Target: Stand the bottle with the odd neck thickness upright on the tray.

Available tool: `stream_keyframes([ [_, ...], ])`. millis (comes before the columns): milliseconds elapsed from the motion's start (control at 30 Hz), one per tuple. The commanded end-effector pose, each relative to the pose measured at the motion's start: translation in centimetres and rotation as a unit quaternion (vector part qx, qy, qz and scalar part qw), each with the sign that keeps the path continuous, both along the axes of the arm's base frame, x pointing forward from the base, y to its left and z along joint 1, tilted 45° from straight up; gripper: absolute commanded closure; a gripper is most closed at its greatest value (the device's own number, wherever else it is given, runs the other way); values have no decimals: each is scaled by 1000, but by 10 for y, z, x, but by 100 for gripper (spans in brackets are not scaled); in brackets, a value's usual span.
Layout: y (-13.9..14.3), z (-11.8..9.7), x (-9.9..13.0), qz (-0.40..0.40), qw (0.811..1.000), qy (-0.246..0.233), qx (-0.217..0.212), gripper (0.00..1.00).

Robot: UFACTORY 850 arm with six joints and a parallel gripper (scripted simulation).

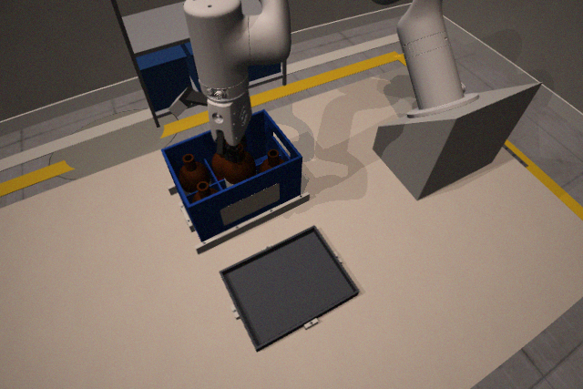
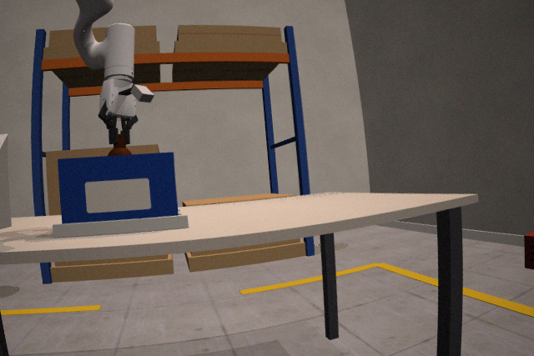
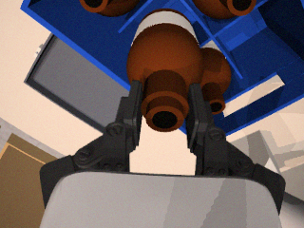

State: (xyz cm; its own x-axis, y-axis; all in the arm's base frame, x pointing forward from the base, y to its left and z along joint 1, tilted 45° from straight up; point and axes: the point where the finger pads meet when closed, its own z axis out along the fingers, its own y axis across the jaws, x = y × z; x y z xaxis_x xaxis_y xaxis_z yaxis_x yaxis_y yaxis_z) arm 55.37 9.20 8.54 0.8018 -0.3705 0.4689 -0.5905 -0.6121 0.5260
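My gripper (image 1: 230,151) (image 2: 119,140) (image 3: 164,96) is shut on the neck of a brown bottle (image 1: 240,168) (image 2: 119,152) (image 3: 163,52). That bottle is upright, its shoulder showing just above the wall of the blue crate (image 1: 289,178) (image 2: 161,183) (image 3: 57,29) in the exterior view. Other brown bottles stand in the crate: one at left (image 1: 191,176), one front left (image 1: 203,189), one at right (image 1: 271,161). A fifth cannot be told apart clearly behind the held one. Neck thicknesses cannot be compared by eye. The dark tray (image 1: 291,281) (image 3: 71,76) lies flat with nothing on it.
Light rails (image 1: 254,222) (image 2: 124,226) run along the crate's base. The tray lies in front of the crate in the top view. The grey arm pedestal (image 1: 424,149) stands to the right. Crate walls and dividers surround the standing bottles.
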Motion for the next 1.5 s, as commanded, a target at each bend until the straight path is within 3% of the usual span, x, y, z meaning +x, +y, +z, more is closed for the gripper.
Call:
stream_keyframes([
  [0,1,1,1,0,1000,-1,0,100],
  [1467,23,23,-2,0,1000,-1,0,100],
])
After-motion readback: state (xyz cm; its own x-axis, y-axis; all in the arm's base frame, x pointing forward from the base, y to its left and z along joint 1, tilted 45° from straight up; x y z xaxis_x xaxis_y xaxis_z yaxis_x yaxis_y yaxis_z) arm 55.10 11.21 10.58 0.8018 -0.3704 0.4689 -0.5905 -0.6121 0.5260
